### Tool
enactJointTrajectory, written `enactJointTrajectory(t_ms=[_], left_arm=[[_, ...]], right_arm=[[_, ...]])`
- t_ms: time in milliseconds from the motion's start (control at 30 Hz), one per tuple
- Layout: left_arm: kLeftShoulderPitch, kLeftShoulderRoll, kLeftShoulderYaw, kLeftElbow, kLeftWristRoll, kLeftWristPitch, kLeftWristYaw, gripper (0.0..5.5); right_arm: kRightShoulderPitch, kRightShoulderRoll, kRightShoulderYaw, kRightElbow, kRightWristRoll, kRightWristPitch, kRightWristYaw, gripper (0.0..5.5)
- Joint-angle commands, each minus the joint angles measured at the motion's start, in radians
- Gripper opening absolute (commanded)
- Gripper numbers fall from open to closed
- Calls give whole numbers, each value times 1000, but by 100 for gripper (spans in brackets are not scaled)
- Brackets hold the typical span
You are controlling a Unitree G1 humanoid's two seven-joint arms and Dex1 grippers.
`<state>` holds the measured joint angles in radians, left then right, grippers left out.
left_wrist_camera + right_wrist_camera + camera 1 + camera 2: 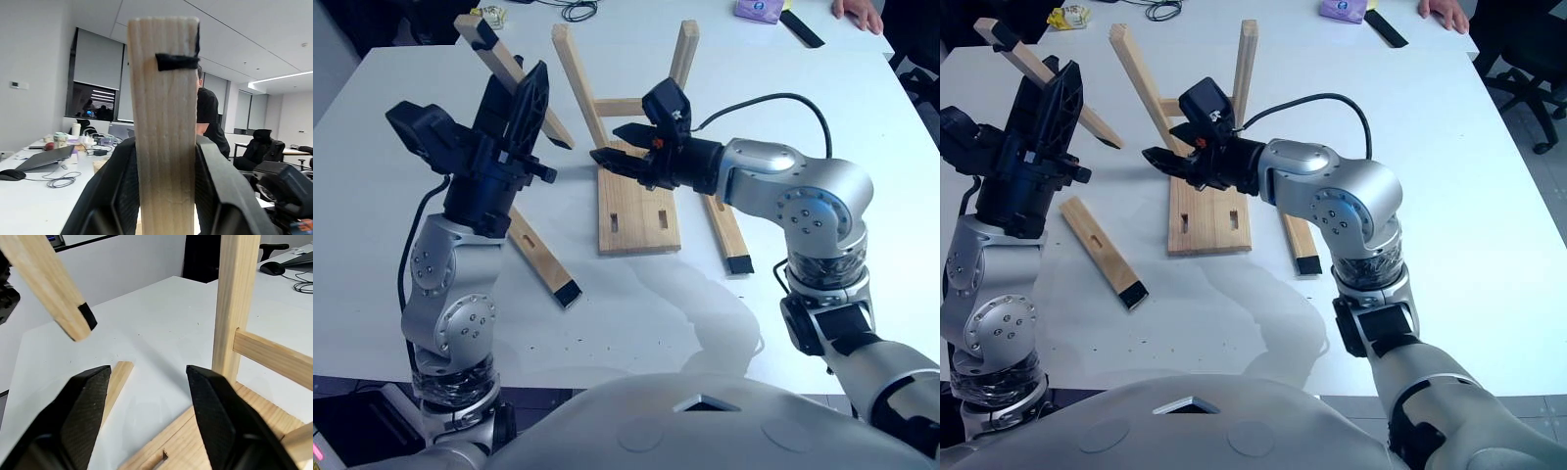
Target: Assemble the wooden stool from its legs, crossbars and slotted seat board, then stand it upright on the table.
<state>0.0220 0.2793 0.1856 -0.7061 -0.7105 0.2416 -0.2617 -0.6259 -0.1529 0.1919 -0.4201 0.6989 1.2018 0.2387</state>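
A white surface (pixel 871 108) stands in an open office, with desks and chairs behind it. The slotted seat board (pixel 636 211) lies flat near the middle of the surface, and two slots (pixel 663 217) show in its near half. At the board's far end, two legs (pixel 576 73) joined by a crossbar (pixel 617 106) splay away from it. The right gripper (pixel 605 142) hovers just there, its fingers (pixel 220 416) apart and holding nothing. It hides the joint, so I cannot tell whether those legs sit in the board. A loose leg (pixel 726 233) with a black foot lies just beside the board's right edge, its upper end covered by that arm. A second loose leg (pixel 1102 250) lies off to the left, partly behind the left arm. The left gripper (pixel 517 88) is raised above the surface, its fingers (pixel 122 196) clamped on a held leg (pixel 164 122) that tilts away from the robot.
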Motion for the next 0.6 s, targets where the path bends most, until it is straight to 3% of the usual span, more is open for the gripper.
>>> enactJointTrajectory(t_ms=[33,600], left_arm=[[-15,-23,-21,18,31,-19,11,131],[73,-63,-122,-21,55,13,26,131]], right_arm=[[3,16,25,-18,-15,22,-9,285],[-3,104,66,78,-158,-85,-55,285]])
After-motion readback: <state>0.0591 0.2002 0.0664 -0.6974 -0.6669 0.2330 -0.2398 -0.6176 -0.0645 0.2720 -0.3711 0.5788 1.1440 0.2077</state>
